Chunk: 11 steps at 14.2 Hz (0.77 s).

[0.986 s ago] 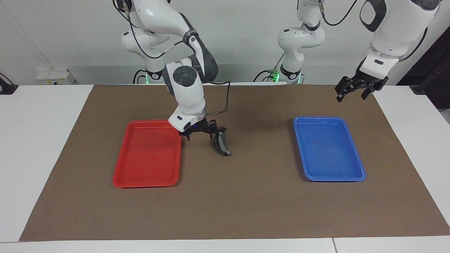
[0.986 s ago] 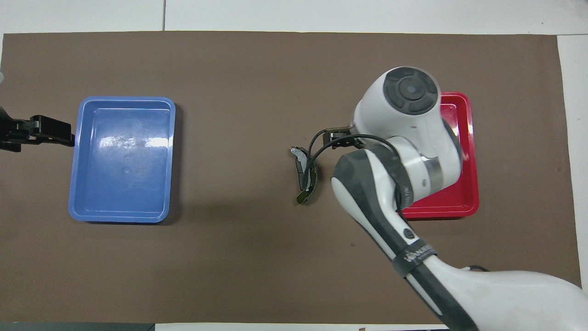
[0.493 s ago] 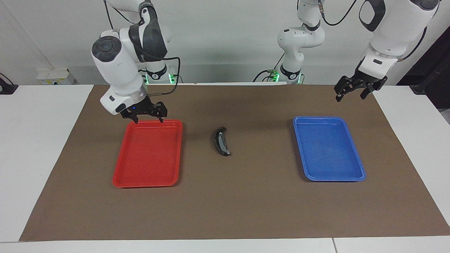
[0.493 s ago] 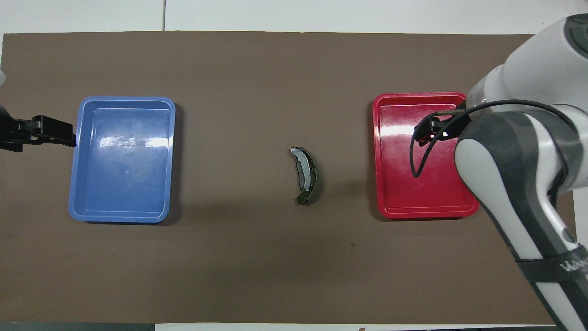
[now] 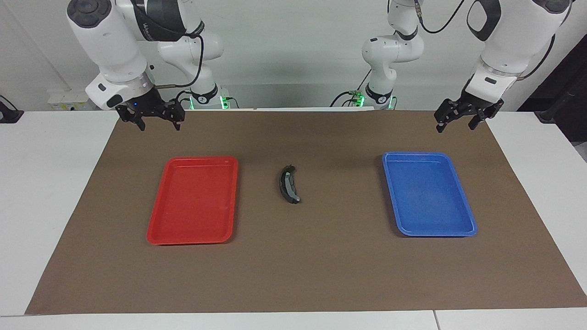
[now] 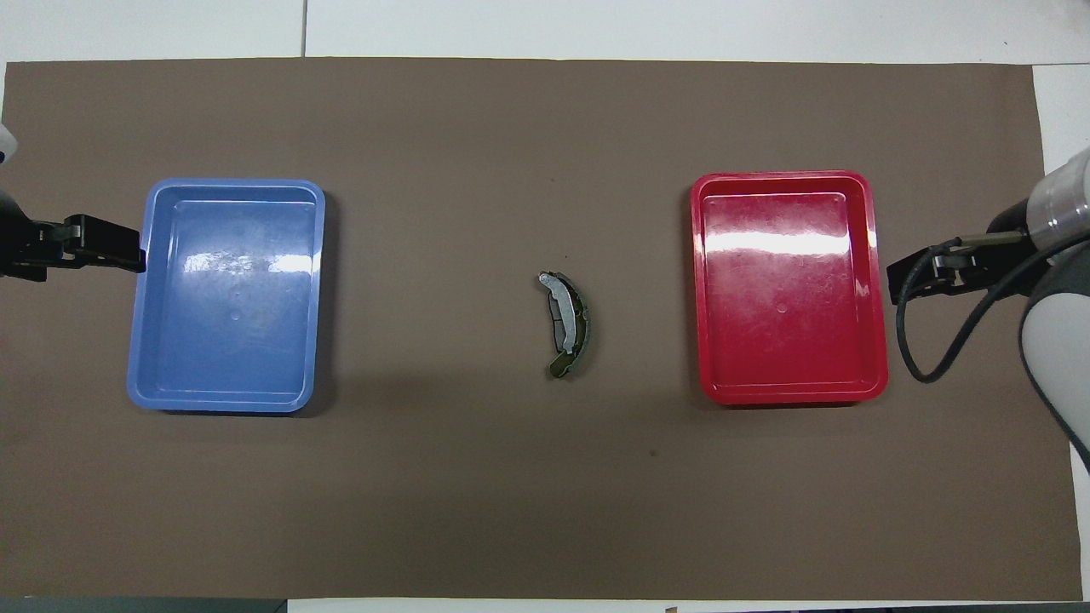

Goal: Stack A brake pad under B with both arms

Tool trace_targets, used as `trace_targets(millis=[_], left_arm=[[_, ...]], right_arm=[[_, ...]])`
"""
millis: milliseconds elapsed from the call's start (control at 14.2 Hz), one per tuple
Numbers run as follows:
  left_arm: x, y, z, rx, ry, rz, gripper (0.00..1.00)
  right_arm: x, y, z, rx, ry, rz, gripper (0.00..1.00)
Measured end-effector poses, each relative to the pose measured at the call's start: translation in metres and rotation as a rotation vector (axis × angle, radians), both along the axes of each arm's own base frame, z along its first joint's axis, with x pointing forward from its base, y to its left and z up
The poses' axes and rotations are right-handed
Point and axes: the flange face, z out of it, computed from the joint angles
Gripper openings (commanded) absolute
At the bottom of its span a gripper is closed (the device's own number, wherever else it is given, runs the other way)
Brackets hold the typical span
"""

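The long crescent piece B (image 5: 288,184) lies on the brown mat between the two trays, with its grey lining and pale end showing; it also shows in the overhead view (image 6: 565,323). A darker olive edge (image 6: 582,334) shows along its outer curve. I cannot tell whether that edge is the short A brake pad, which I do not see as a separate thing. My right gripper (image 5: 158,124) is open and empty, up in the air over the mat's edge at the right arm's end. My left gripper (image 5: 456,126) is open and empty, raised over the mat's edge at the left arm's end, where it waits.
An empty red tray (image 5: 156,224) lies toward the right arm's end and an empty blue tray (image 5: 463,201) toward the left arm's end. In the overhead view the red tray (image 6: 877,255) and blue tray (image 6: 140,340) flank the piece. The right gripper's cable (image 6: 928,358) hangs beside the red tray.
My right gripper has let go of the crescent piece, risen and drawn back over the red tray to the mat's edge. The piece stays put. The left gripper has barely moved.
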Motion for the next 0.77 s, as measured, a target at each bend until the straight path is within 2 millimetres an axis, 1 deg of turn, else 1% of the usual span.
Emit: trace_targets(millis=[211,493,775], left_arm=[[0.000,0.000,-0.004,0.001,0.010,-0.001,1.00],[-0.001,0.000,-0.006,0.001,0.014,-0.001,1.00],[-0.001,0.000,-0.008,0.001,0.017,-0.001,1.00]], right_arm=[[-0.003,-0.015,0.002,0.002,0.007,-0.005,0.99],[0.001,-0.021,-0.005,-0.001,0.023,-0.009,0.99],[0.005,-0.031,-0.001,-0.002,0.022,-0.030,1.00]])
